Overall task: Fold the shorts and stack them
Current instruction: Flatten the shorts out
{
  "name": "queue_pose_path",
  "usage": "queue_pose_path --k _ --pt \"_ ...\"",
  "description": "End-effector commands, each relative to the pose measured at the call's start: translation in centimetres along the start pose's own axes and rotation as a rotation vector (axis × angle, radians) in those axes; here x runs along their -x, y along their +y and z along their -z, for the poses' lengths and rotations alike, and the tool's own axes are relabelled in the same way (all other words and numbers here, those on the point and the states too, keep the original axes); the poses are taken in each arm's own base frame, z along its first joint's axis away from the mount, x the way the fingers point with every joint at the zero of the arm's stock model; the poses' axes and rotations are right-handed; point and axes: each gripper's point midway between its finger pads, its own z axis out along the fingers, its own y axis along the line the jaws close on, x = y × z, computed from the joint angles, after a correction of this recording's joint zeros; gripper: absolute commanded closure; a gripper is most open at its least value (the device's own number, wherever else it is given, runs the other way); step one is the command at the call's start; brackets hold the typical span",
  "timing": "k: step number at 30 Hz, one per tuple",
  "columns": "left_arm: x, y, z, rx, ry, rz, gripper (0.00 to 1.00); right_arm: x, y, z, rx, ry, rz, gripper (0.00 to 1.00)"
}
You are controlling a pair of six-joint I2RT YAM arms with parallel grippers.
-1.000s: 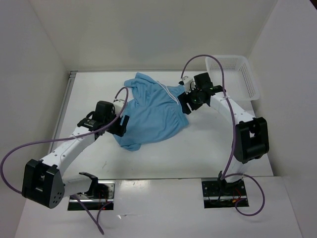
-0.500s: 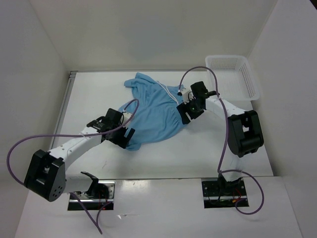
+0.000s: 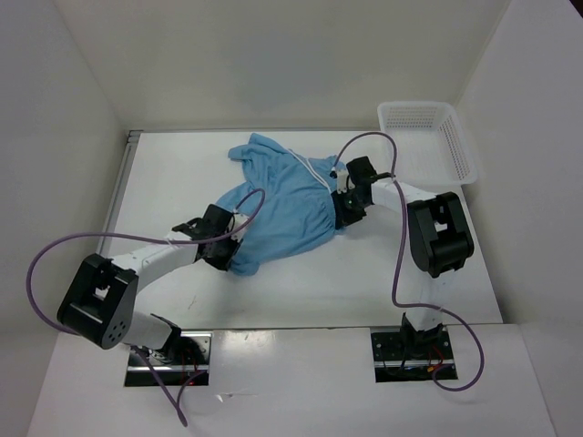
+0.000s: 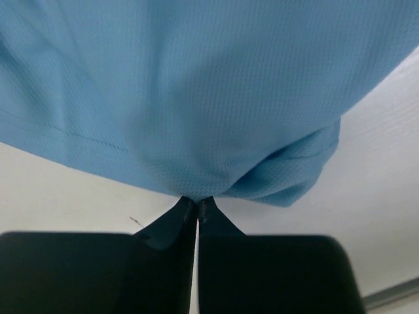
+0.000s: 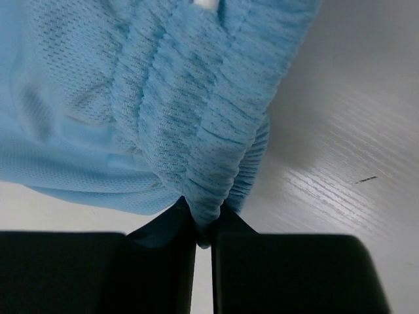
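Two tools clamp shorts (image 3: 287,200): left tool (image 4: 197,204) hem (image 4: 78,137), right tool (image 5: 203,226) waistband (image 5: 196,131); white table (image 3: 364,273), white walls (image 3: 273,64).

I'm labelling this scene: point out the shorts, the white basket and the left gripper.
shorts (image 3: 287,205): top view, middle of the blue fabric.
white basket (image 3: 463,146): top view, its right wall.
left gripper (image 4: 197,203): left wrist view, between its closed fingertips.

A robotics lab cell: white table (image 3: 301,282) boxed by blank white panels (image 3: 273,55), cabled arms (image 3: 155,259) bolted down.
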Motion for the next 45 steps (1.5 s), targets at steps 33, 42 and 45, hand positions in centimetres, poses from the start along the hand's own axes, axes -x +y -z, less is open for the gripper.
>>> queue_pose_path --k 33,42,45 --pt "12.7 -2.7 0.6 -0.092 -0.264 -0.082 0.0 6.3 -3.5 1.7 -0.193 -0.148 0.095 1.0" --pt "11.0 -3.1 -4.0 -0.078 -0.203 -0.1 0.19 6.1 -3.5 1.5 -0.185 -0.147 0.105 1.0" --pt "11.5 -2.9 -4.8 -0.066 -0.209 -0.1 0.29 6.1 -3.5 1.5 -0.185 -0.147 0.105 1.0"
